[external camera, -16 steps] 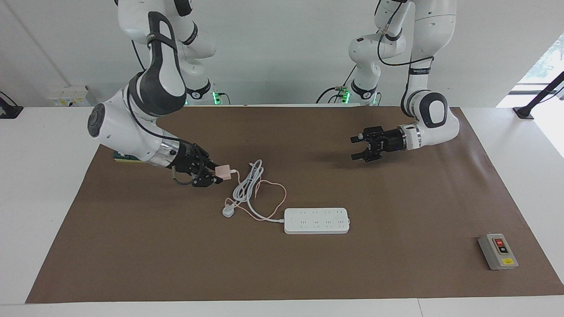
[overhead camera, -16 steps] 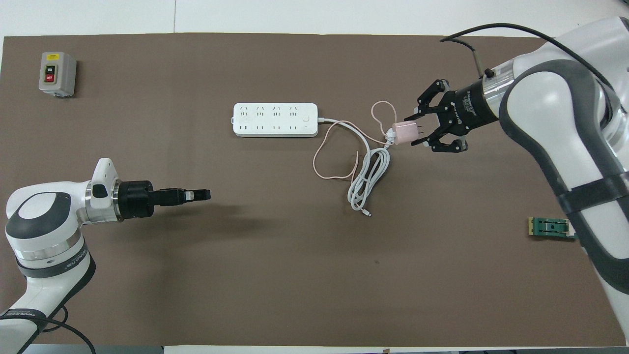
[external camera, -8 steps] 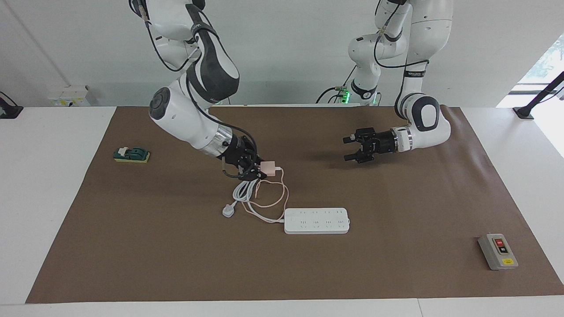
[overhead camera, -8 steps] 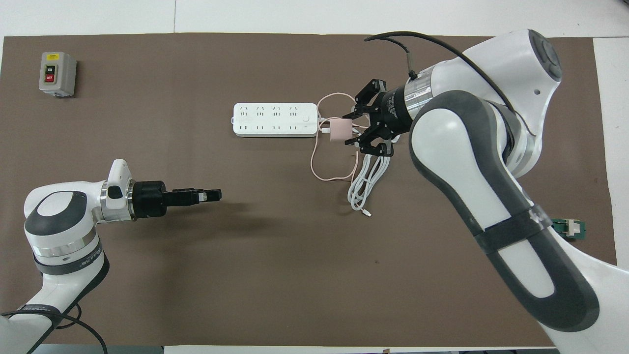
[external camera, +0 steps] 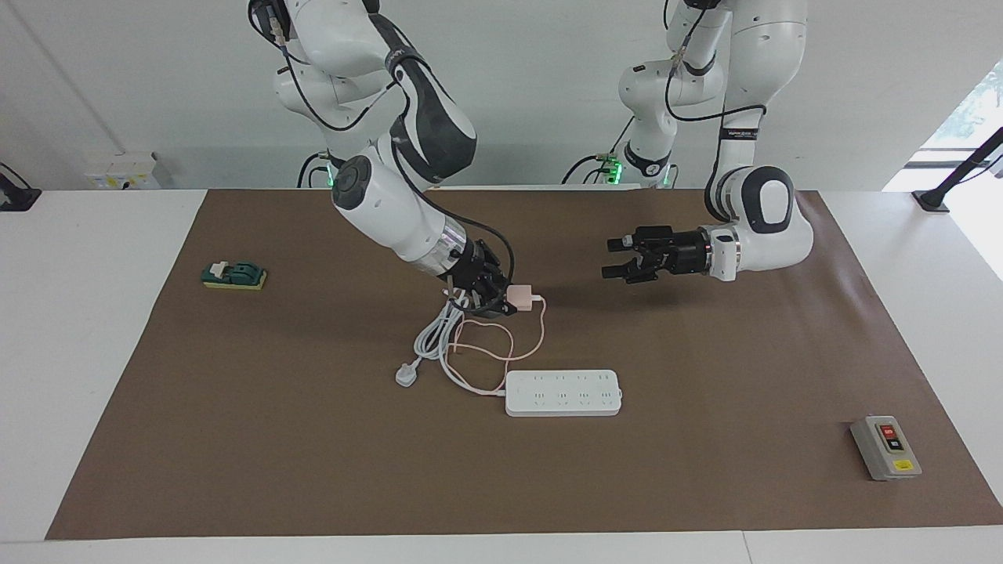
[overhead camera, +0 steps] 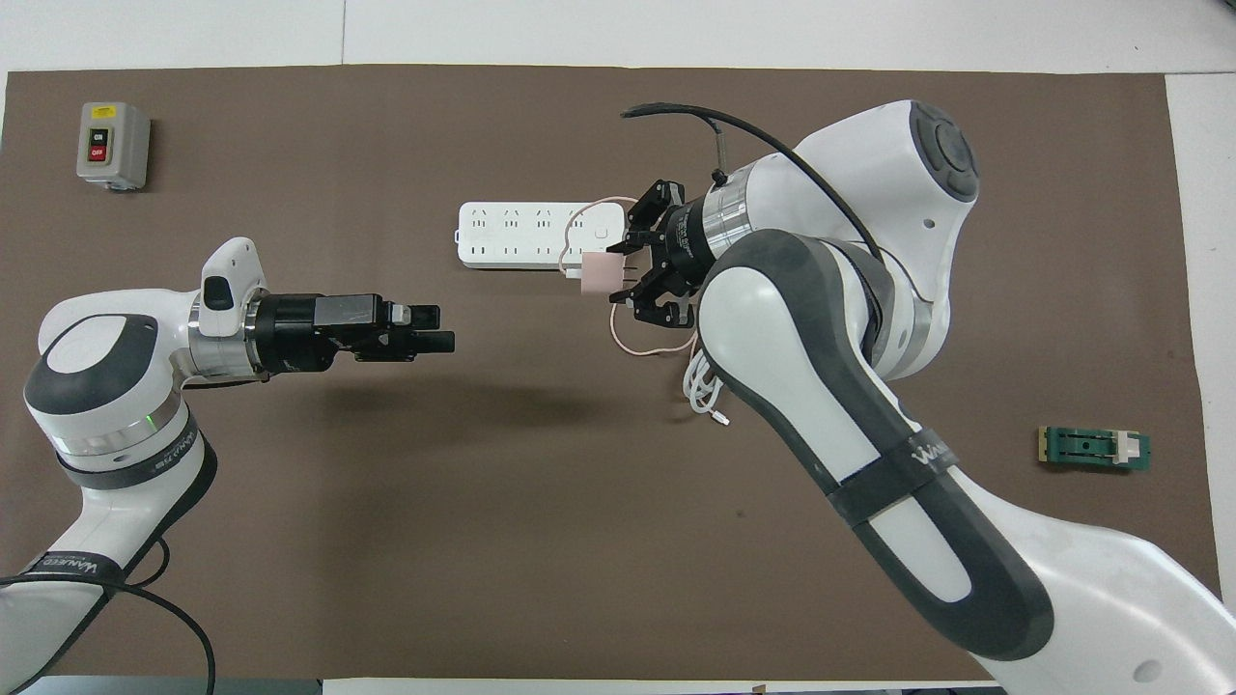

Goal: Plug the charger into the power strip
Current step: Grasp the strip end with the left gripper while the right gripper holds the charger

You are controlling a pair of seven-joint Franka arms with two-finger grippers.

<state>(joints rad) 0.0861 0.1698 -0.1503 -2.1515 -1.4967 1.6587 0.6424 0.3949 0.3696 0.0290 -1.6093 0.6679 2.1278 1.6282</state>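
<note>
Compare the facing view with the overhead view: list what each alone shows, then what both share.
Facing view only: both arm bases, the wall, and the air under the charger, raised above the mat. Overhead view only: the charger's prongs pointing back at the right tool, and the strip's outlet layout. Both: the right tool shut on the charger, the power strip, the open left tool waiting over bare mat, the grey switch box, the green part.
</note>
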